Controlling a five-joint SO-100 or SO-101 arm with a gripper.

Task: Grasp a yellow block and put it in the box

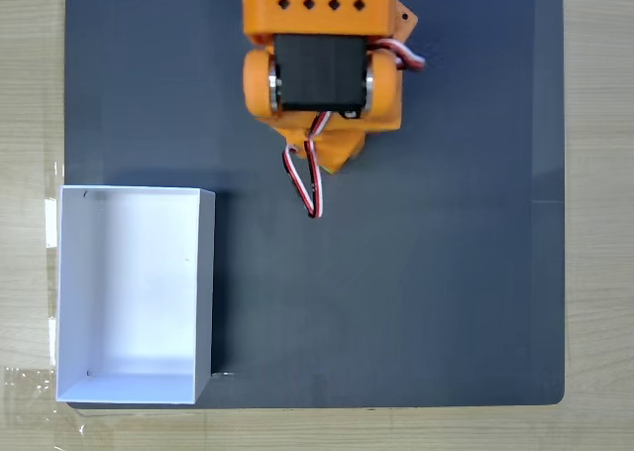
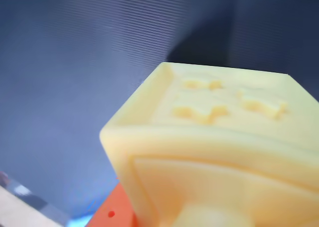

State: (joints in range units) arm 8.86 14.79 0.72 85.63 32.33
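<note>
In the wrist view I see an orange part of my hand (image 2: pixel 112 214) at the bottom edge, touching the yellow block (image 2: pixel 219 137), but I cannot tell if the hand is clamped on it. The block is pale yellow, with raised shapes on its recessed face that I cannot read, and a round stud below. In the fixed view, the orange arm (image 1: pixel 322 59) is at the far side of the dark surface (image 1: pixel 416 292). The white box (image 1: pixel 134 292) stands near left.
</note>
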